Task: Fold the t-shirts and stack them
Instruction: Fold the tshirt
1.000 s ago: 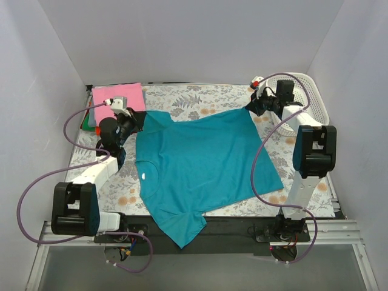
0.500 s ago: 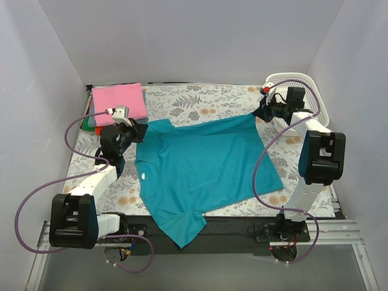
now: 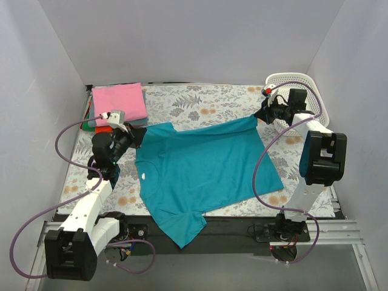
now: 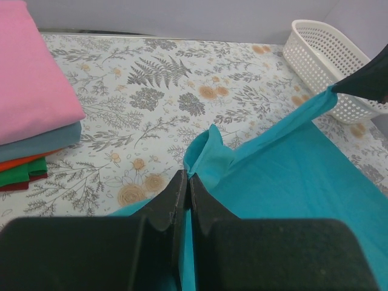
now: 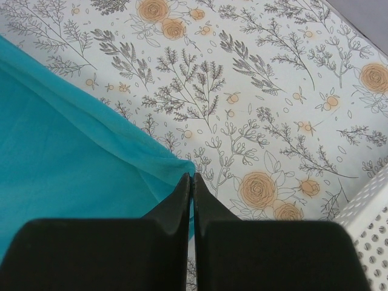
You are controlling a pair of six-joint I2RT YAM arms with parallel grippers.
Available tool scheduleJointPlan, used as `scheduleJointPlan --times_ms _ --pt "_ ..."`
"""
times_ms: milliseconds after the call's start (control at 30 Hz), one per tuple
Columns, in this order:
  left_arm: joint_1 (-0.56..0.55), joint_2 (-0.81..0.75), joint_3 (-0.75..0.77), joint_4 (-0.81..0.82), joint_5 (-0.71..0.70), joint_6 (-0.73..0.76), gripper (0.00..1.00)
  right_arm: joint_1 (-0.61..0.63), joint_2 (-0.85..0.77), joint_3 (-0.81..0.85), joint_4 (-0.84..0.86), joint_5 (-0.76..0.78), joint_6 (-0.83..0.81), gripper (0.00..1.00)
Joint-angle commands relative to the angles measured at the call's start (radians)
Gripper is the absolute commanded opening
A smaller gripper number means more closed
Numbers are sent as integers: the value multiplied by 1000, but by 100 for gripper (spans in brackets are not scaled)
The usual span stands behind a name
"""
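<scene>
Teal-blue t-shirt (image 3: 203, 167) pinched at far corners: left gripper (image 4: 187, 177), right gripper (image 5: 191, 177).

Left gripper (image 4: 187, 177), right gripper (image 5: 191, 177) — clamped shut

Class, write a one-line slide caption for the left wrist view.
Left claw pinches the teal shirt; folded shirts and a white basket sit on the floral cloth.

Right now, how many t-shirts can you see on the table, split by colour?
teal-blue shirt, unfolded: 1
pink shirt, folded, top of stack: 1
grey-blue shirt, folded: 1
orange-red shirt, folded: 1
green shirt, folded: 1
Total: 5
A dark red sliver under the green one may be a sixth; I cannot tell.
</scene>
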Motion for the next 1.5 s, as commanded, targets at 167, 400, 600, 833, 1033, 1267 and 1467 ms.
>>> scheduleJointPlan --times_ms 167,400,600,833,1033,1267,1467 --pt "4 -77 -78 -115 72 -94 0 -14 -53 -34 17 -32 -3 1" --pt "4 -68 -47 -219 118 -155 0 -21 -64 -48 14 -23 -14 1" --pt "4 -63 -26 -285 159 -215 0 -27 -67 -65 -2 -19 -33 1" --pt "4 -40 -20 -348 196 -275 0 -29 -74 -91 -34 -9 -78 1" --pt "4 29 3 -416 234 -330 0 -35 -94 -123 -69 12 -139 1" --pt "-9 99 -13 -509 312 -388 0 -57 -119 -140 -135 56 -225 12" --pt "-25 191 -18 -626 407 -359 18 -66 -162 -148 -221 84 -285 57"
